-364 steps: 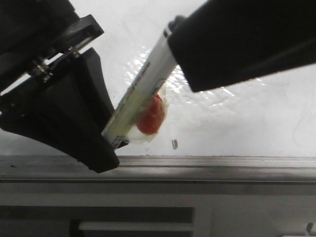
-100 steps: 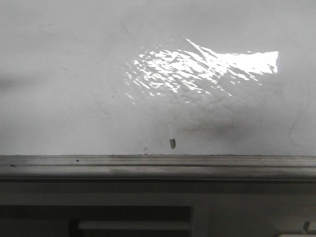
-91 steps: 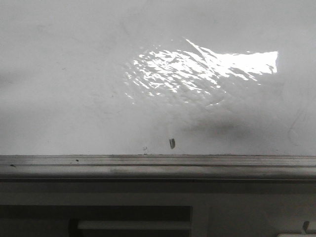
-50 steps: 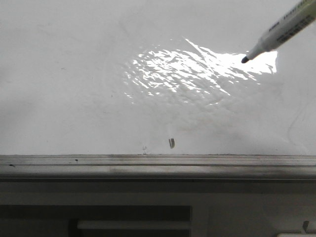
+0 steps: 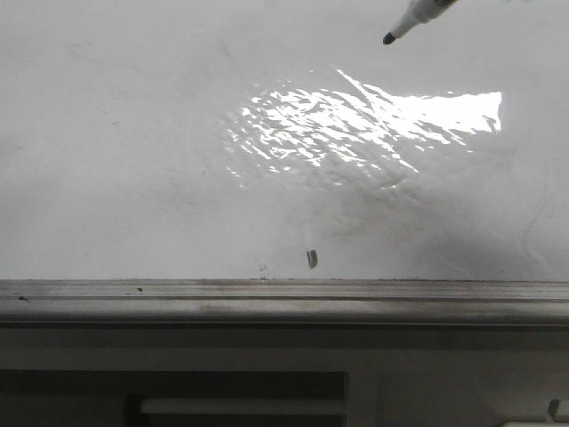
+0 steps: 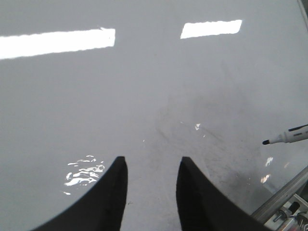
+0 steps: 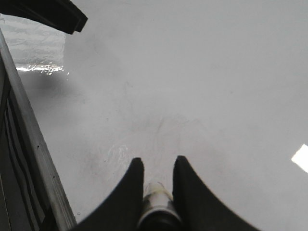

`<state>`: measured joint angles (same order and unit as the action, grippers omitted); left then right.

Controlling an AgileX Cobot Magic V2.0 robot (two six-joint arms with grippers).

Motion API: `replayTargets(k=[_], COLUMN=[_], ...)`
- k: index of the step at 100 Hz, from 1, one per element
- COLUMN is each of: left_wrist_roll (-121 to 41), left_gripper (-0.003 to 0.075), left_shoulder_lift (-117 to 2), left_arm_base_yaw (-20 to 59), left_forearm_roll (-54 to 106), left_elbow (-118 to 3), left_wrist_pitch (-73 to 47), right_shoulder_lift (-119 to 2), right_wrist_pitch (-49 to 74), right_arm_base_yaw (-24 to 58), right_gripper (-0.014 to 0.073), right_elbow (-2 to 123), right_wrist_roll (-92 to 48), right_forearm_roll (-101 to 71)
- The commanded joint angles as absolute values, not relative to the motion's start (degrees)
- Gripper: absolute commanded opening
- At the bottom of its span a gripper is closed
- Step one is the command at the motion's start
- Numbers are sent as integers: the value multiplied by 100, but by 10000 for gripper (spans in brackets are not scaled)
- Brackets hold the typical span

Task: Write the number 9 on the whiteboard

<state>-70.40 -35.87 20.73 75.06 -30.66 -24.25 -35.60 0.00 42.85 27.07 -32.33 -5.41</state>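
Overhead, the marker (image 5: pixel 414 15) pokes into the front view from the top right corner, black tip pointing down-left, w/ the tip showing over the whiteboard (image 5: pixel 133 160); contact can't be told. The right tool (image 7: pixel 157 174) is clamped on the marker's barrel (image 7: pixel 157 202), which sits between its 2 dark fingers (image 7: pixel 131 190) in the right wrist view. The left tool (image 6: pixel 150 174) has its fingers (image 6: pixel 108 192) spread apart w/ nothing between them, above bare board; the marker tip (image 6: pixel 285 137) shows off to one side in that view. No stroke of a 9 is visible on the board. Only a small dark smudge (image 5: pixel 311 259) sits low on the surface, just above the grey ledge (image 5: pixel 267 298). A bright wrinkled glare patch (image 5: pixel 356 124) lies mid-board, between marker tip and smudge.
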Motion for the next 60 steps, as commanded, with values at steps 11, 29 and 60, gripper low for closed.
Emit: replayTargets(k=[11,29,60], left_wrist_roll=[-7121,-7121,-7121], left_gripper=[113,-20,-20], left_shoulder_lift=[-3105,-2993,-2985], left_arm_base_yaw=[2058,2058,2058], left_forearm_roll=[7787,7905,7905], left_elbow=[-2930,-2685,-2685], left_wrist_pitch=[-2335,-2458,-2763], right_shoulder_lift=[-3855,-4191,-4461], right_wrist_pitch=[-406,-331,130], right_arm_base_yaw=[4302,4302,3942], right_gripper=[-41,-41,-41], right_elbow=[2996,3134,3514], right_wrist_roll=[-3258,-3258,-3258], right_forearm_roll=[-601,-656,-756])
